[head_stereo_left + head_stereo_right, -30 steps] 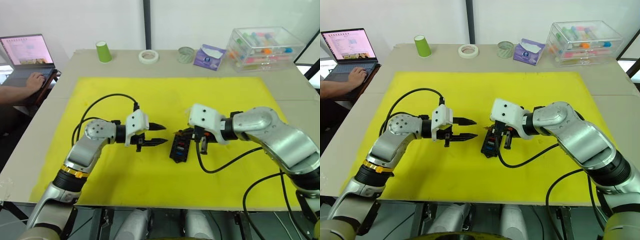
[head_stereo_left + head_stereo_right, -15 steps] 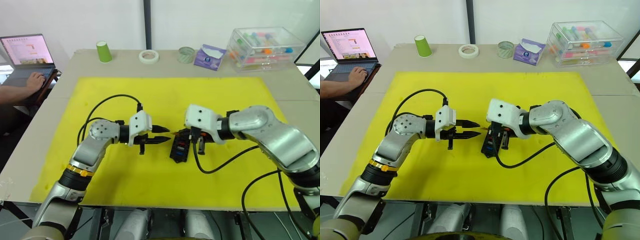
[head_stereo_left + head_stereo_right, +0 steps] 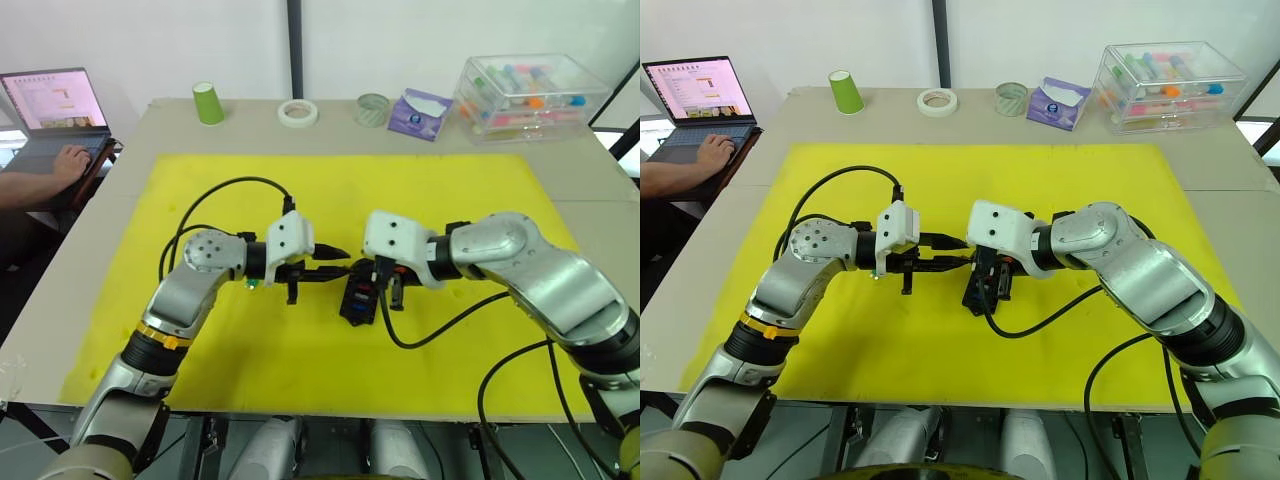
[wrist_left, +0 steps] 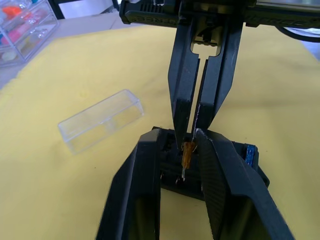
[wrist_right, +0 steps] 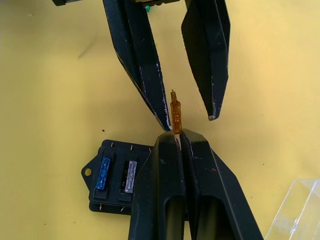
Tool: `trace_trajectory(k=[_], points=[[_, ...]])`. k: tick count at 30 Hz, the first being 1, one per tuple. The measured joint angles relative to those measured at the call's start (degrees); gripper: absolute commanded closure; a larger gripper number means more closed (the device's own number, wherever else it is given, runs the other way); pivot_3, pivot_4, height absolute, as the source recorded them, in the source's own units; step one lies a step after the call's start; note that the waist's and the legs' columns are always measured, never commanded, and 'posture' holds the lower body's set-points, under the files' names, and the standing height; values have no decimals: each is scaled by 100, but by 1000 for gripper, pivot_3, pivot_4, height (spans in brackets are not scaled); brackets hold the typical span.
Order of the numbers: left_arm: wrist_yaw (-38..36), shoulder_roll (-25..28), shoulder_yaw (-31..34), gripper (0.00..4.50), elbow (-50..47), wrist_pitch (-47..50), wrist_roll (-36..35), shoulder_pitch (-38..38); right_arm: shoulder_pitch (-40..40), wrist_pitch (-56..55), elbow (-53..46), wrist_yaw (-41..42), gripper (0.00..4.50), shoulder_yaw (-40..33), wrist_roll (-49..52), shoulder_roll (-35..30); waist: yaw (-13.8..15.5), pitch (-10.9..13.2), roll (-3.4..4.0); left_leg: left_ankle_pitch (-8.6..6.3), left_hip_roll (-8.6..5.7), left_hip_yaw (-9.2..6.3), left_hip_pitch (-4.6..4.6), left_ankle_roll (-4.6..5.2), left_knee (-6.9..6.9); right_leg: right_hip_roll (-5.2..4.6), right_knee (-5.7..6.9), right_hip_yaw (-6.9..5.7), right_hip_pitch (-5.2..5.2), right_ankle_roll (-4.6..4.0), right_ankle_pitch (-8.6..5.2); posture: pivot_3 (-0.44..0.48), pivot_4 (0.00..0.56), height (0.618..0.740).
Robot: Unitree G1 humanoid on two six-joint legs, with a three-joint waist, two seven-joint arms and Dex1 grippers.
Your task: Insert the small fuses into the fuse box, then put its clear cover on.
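Note:
An amber fuse is pinched upright in my shut right gripper, just above the black fuse box. My left gripper is open, and its two fingers straddle that fuse without closing on it. A blue fuse and a grey fuse sit in the box's slots. The fuse box lies mid-mat, below where the two grippers meet. Beside it on the mat lies the clear cover. A green fuse rests on the mat under my left wrist.
The yellow mat covers the table. Along the far edge stand a green cup, two tape rolls, a tissue pack and a large clear storage box. At far left, a person's hand rests on a laptop.
My left gripper has moved right to meet the right gripper, and its open fingers now bracket the amber fuse. My right gripper has edged a little to the left.

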Motion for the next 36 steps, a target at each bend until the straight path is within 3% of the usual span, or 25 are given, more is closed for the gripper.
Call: trace_trajectory(k=[1, 21, 24, 30, 34, 36], points=[[-10, 2, -5, 4457, -14, 33, -3, -1, 0, 0, 0, -4, 4500, 0, -9, -1, 0, 0, 0, 0, 0, 0, 0, 0, 0, 0, 0, 0, 0, 0, 0, 0, 150, 740], [-110, 94, 74, 4457, -112, 428, -374, 14, 53, 114, -11, 19, 4500, -199, 215, 74, 0, 0, 0, 0, 0, 0, 0, 0, 0, 0, 0, 0, 0, 0, 0, 0, 150, 740], [-111, 97, 228, 4500, -136, 687, -649, 43, 107, 148, -11, 37, 3844, -453, 397, 102, -1, 0, 0, 0, 0, -1, 0, 0, 0, 1, 0, 1, 0, 0, 0, 0, 150, 740], [-90, 145, 509, 4500, -180, 1614, -1330, 87, 214, 345, 15, 118, 1721, -1045, 845, 103, -1, 0, 0, 0, 0, -2, 0, 0, 0, 1, 0, 0, 0, 0, 0, 0, 150, 740], [54, 158, 879, 4500, -187, 2709, -2153, 90, 367, 843, 152, 177, 282, -1583, 1520, 292, -3, 0, -1, 0, 0, -4, 0, 0, 0, 2, 1, 1, 1, 0, 0, 0, 150, 740], [207, 129, 1199, 4500, -182, 3488, -2822, 72, 379, 1408, 284, 137, 282, -2105, 2128, 604, -6, 0, 0, 0, 0, -6, 1, 0, -2, 3, 2, 2, 0, 0, 0, 0, 150, 740]])
